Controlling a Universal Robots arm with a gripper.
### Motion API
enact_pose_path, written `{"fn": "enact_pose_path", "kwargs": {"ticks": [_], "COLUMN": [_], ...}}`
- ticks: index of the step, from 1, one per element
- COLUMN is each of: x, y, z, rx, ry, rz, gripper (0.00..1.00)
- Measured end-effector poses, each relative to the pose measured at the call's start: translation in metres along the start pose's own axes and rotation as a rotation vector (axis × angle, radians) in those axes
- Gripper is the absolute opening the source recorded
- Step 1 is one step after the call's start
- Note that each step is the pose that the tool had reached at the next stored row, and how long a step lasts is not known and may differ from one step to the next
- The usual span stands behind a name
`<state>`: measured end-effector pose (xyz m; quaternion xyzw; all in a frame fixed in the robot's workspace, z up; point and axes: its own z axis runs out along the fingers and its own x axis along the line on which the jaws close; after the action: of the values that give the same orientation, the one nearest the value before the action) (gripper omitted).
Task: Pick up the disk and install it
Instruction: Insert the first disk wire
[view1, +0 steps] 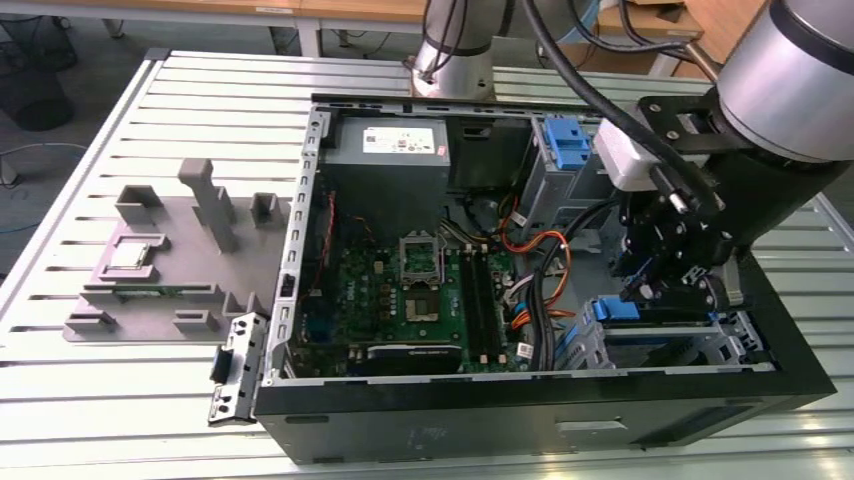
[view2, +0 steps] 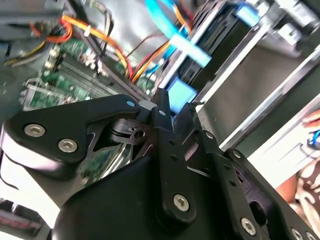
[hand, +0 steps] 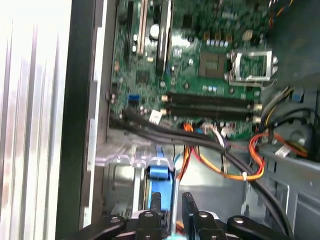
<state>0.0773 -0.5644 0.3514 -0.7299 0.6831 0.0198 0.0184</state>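
The black robot gripper (view1: 674, 285) reaches down into the open black computer case (view1: 534, 420), at about three o'clock from the green motherboard (view1: 400, 290) in the exterior view. Its jaws are part open near the blue plastic carrier edge of the disk (view1: 627, 310), which sits in the metal drive cage (view1: 727, 340) at the case's corner. In both wrist views the black fingers (hand: 155, 202) stand apart, with the blue edge (view2: 181, 92) beyond them. The case rests on a slatted metal worktop (view1: 134, 390).
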Motion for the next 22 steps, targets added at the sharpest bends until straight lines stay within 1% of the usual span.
{"fn": "enact_pose_path", "kwargs": {"ticks": [1,6,9,13,22], "x": [0.0,0.0,0.0004,0.0011,0.0032], "y": [-0.0003,-0.0005,-0.0049,-0.0166,-0.048], "z": [0.0,0.0,0.0001,0.0001,0.0001], "rx": [-0.0129,-0.0151,-0.0187,-0.0203,-0.022], "ry": [-0.0008,-0.0009,-0.0011,-0.0013,-0.0014], "rz": [0.001,0.001,0.002,0.003,0.003], "gripper": [0.31,0.31,0.31,0.31,0.31]}}
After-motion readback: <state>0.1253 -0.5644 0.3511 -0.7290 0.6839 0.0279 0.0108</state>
